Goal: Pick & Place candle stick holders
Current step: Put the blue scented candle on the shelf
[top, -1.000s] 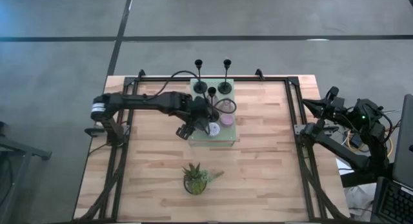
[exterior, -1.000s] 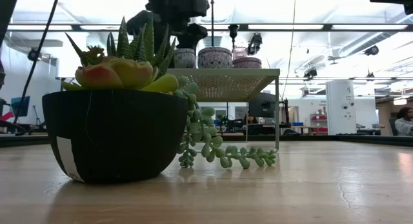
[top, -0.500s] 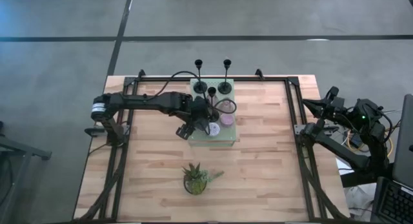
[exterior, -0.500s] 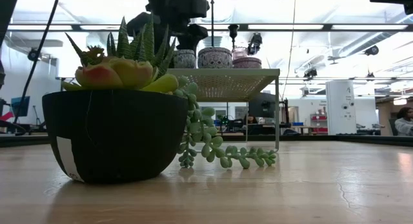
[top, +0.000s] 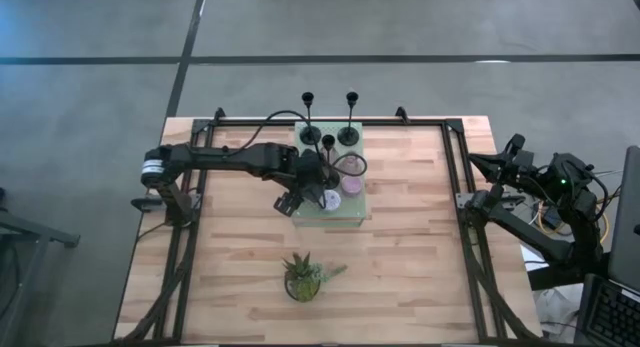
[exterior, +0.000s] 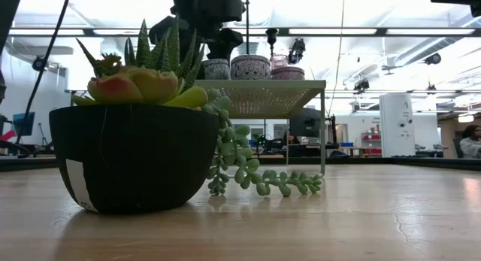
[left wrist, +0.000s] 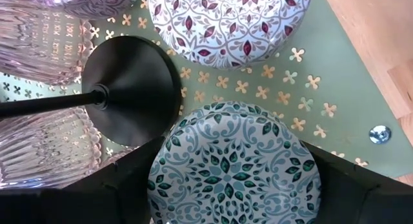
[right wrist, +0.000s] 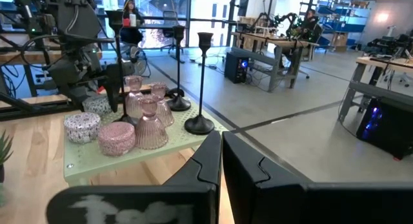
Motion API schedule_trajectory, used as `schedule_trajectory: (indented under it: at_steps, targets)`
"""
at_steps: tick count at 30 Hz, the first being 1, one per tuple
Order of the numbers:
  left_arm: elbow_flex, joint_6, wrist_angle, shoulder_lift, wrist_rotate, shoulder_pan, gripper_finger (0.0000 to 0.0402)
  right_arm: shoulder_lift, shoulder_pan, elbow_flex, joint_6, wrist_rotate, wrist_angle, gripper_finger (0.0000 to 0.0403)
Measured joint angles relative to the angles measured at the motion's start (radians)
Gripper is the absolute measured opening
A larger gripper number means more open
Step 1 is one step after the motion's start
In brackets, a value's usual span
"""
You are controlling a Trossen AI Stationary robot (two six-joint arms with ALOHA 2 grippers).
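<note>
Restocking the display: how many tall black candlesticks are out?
3, all on the green stand: left candlestick and right candlestick at its far edge, and the third candlestick in front of them, by the left gripper. None seems hidden.

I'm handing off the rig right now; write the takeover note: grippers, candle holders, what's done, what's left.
Left gripper: over the green perforated stand, fingers open on either side of the blue-patterned round cup; nothing lifted yet.
Right gripper: parked off the table's right edge, fingers shut, empty.
Holders: all on the stand, two tall black stems at the far side, a third near the middle, squat cups nearer the plant.
Done: approach to the blue cup.
Left: shut, lift, place it, then the others.
</note>
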Motion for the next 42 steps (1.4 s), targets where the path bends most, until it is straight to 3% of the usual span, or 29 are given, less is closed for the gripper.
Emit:
schedule_trajectory:
  at_steps: [42]
  targets:
    - [-0.047,0.002,0.043,-0.003,0.008,0.0,0.032,0.0,0.0,0.0,0.0,0.0,0.0,0.0008]
